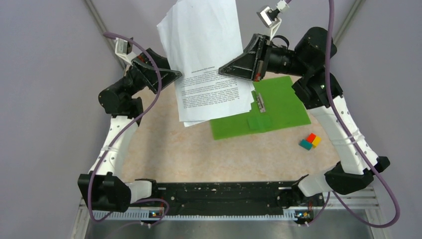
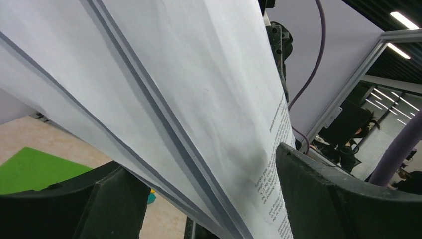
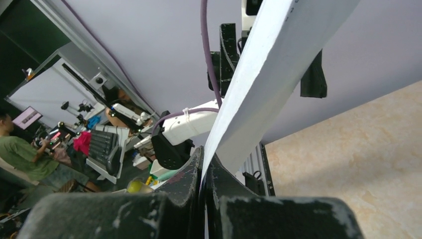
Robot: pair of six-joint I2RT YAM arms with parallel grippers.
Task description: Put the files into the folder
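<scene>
The files (image 1: 209,55), a few white sheets with printed text, hang in the air above the table. My right gripper (image 1: 221,70) is shut on their right edge; in the right wrist view the fingertips (image 3: 204,167) pinch the files (image 3: 278,59). My left gripper (image 1: 177,75) is open at their left edge. In the left wrist view the fanned files (image 2: 199,99) pass loosely between its wide-apart fingers (image 2: 338,194). The green folder (image 1: 283,107) lies open on the table below and to the right, its metal clip (image 1: 260,101) showing, its left part hidden by the sheets.
A small cluster of red, yellow and teal blocks (image 1: 310,141) sits on the table right of the folder. The tan tabletop (image 1: 164,149) extends toward the arm bases. Grey walls close in on both sides.
</scene>
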